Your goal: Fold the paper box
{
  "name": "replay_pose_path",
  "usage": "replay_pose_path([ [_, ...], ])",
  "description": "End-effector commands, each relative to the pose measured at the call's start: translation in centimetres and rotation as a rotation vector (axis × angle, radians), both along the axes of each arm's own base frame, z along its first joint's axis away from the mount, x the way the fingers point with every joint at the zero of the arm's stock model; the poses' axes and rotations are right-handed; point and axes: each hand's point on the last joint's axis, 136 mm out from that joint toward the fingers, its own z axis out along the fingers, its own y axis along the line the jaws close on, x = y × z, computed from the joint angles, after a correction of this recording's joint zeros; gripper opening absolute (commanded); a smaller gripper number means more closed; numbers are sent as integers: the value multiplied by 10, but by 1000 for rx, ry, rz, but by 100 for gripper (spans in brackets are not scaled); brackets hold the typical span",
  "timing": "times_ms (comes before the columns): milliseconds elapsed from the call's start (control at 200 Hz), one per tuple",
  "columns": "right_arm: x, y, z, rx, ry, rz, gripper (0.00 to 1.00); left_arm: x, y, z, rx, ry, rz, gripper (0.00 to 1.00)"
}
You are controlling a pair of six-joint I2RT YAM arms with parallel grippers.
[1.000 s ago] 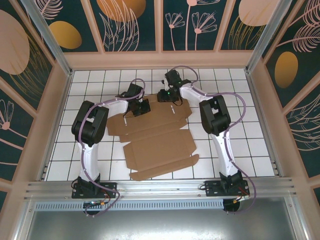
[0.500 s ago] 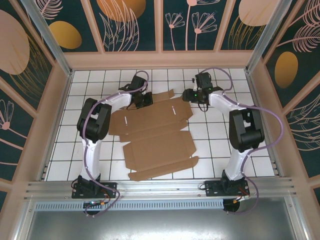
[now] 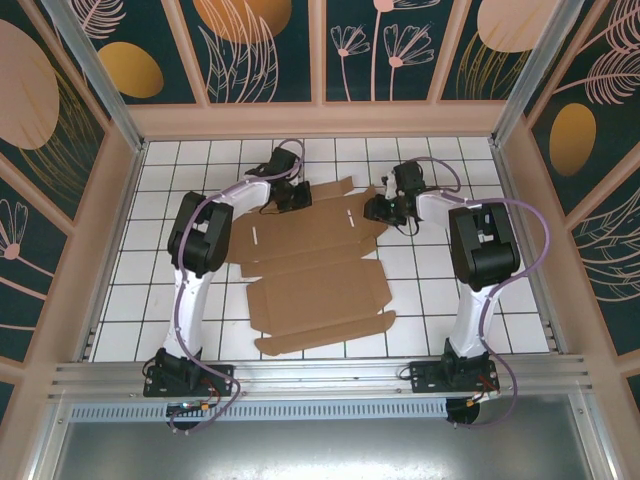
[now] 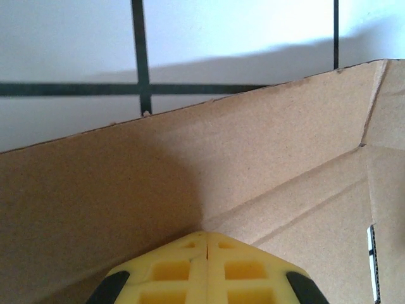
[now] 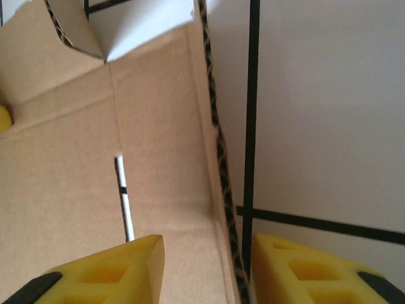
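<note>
The paper box (image 3: 310,275) lies mostly flat at mid-table (image 3: 500,300), with its far flap (image 4: 158,171) partly raised. The left gripper (image 4: 207,239), fingers pressed together, bears on that flap's inner face. The right gripper (image 5: 205,253) stands spread, straddling the side flap (image 5: 177,126) without clamping it. Risk: uneven pushing may slide the sheet or bend it off-crease, and the unclamped flap may spring back.

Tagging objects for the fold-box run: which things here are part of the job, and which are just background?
Job:
- paper box, mostly flat
- left pincer, shut, at the box's far-left flap
- right pincer, open, astride the box's right edge

Not the job:
- white tiled table
- patterned wall panels
- metal frame rail
</note>
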Motion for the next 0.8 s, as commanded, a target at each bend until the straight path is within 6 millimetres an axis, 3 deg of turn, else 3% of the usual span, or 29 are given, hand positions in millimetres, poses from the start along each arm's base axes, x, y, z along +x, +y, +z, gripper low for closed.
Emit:
replay_pose_path([
  [0, 0, 5, 8, 85, -20, -18, 36, -3, -6, -13, 15, 41, -31, 0],
  [85, -3, -1, 6, 84, -24, -56, 27, 1, -17, 3, -49, 32, -43, 0],
  [180, -1, -9, 10, 73, -50, -86, 19, 3, -21, 44, -113, -36, -34, 0],
  [260, 1, -11, 11, 62, -54, -87, 15, -7, -19, 73, -162, -74, -11, 0],
  [315, 1, -11, 13, 60, -61, -86, 15, -18, -10, 78, -174, -71, 20, 0],
  [380, 0, -12, 13, 53, -63, -83, 14, -34, 1, 70, -174, -42, 57, 0],
  [550, -2, -15, 11, 27, -65, -78, 14, -72, 25, 26, -141, 64, 142, 0],
  [796, -3, -11, 15, 18, -57, -60, 14, -80, 33, -10, -89, 122, 161, 0],
])
